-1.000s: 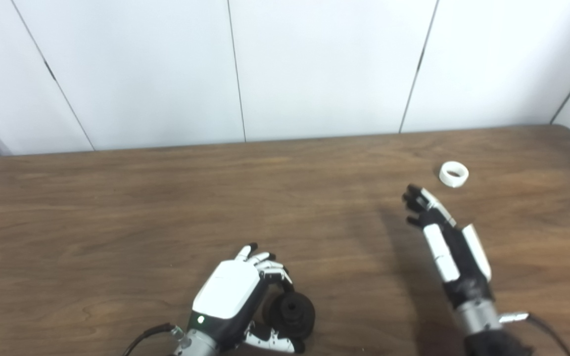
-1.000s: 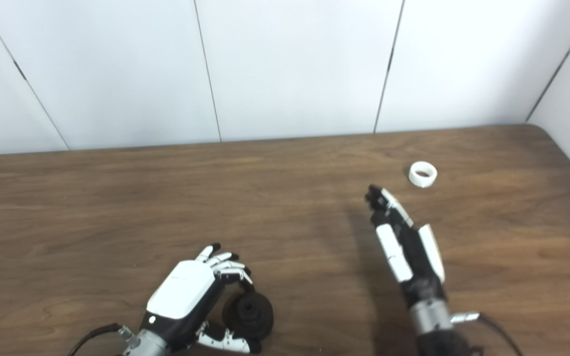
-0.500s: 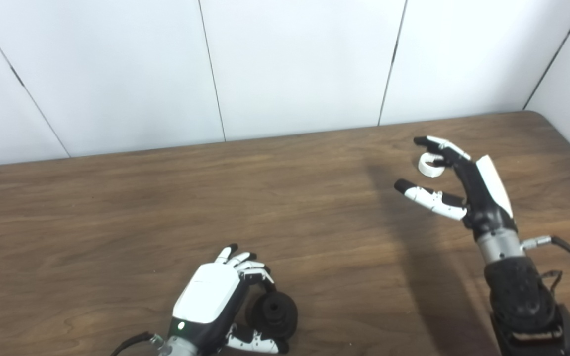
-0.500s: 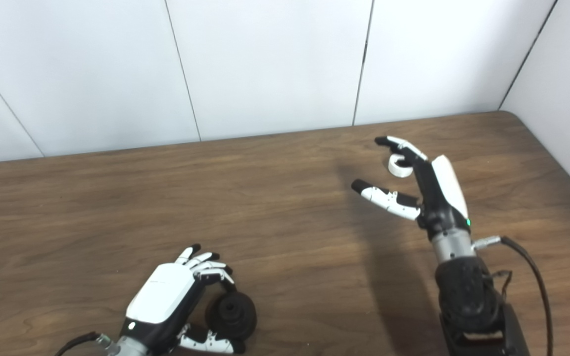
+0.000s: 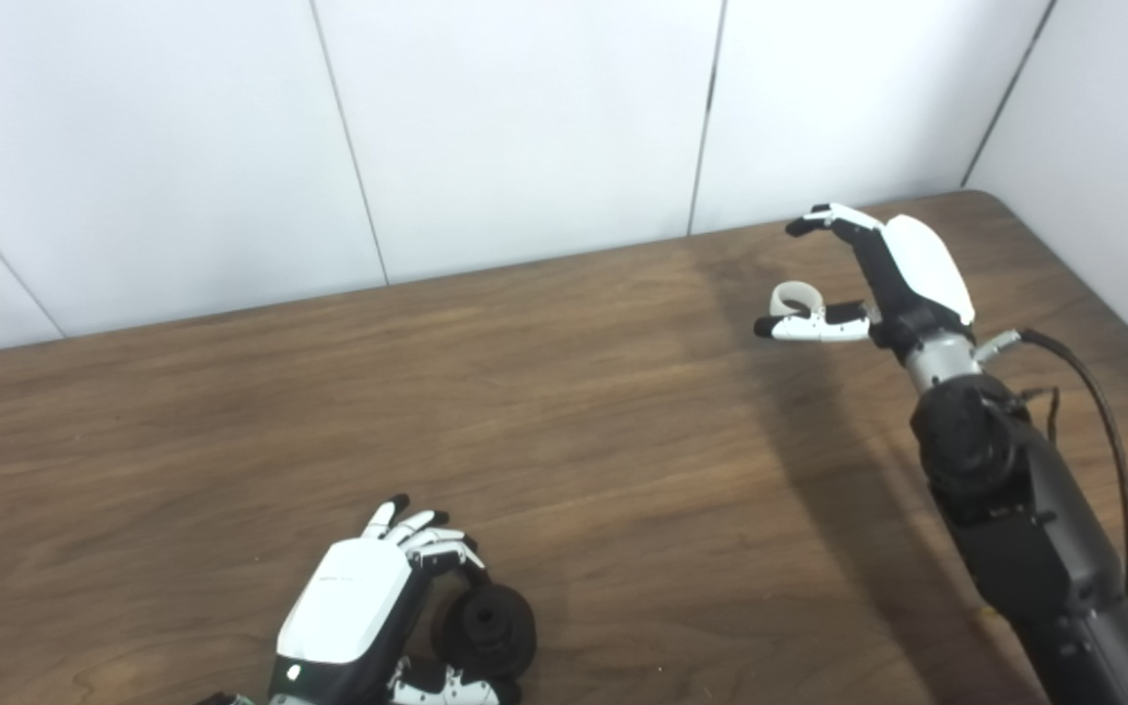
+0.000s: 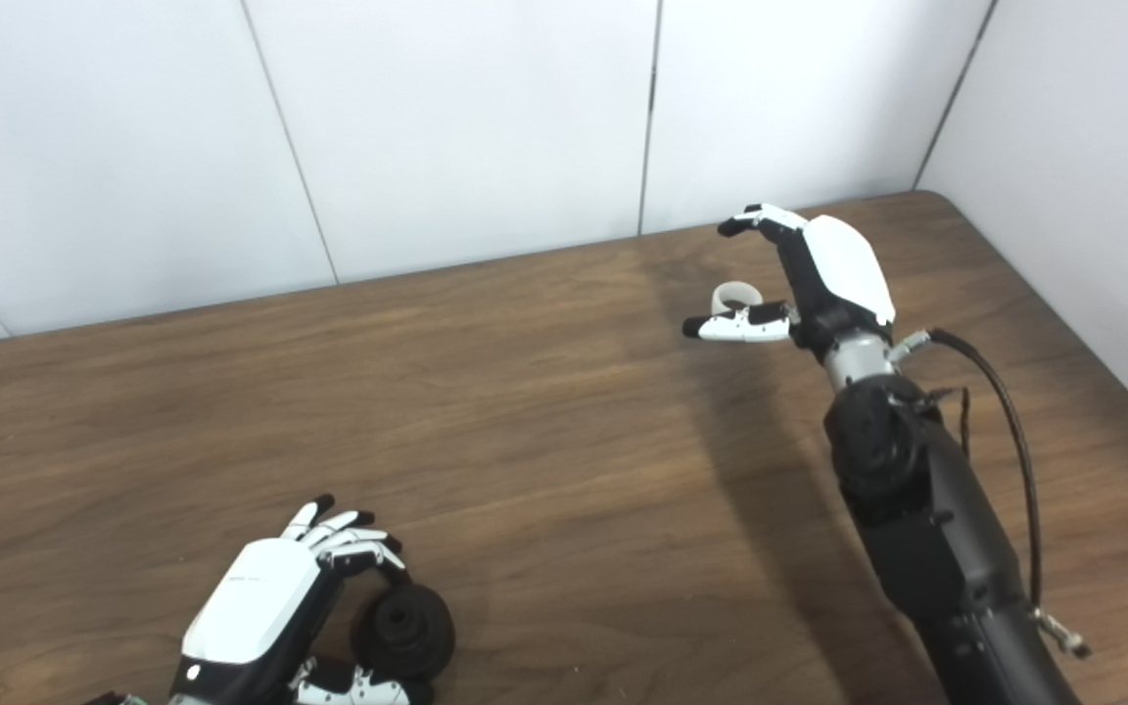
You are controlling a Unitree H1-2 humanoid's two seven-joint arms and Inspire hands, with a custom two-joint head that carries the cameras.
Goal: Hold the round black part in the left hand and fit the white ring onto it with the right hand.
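Observation:
The round black part lies on the wooden table at the near edge. My left hand is shut on it, with fingers curled over its top and the thumb under its near side. The white ring lies on the table at the far right. My right hand is open around it: the fingers arch above and beyond it, and the thumb reaches across its near side, partly hiding it. I cannot tell whether the hand touches the ring. The ring also shows in the right eye view.
White wall panels stand just behind the table's far edge, and a side wall stands by the table's rounded far-right corner. A black cable loops off my right forearm.
The camera has panned right. My right hand has reached farther out and now arches over the white ring, thumb in front of it. My left hand keeps its hold on the black part.

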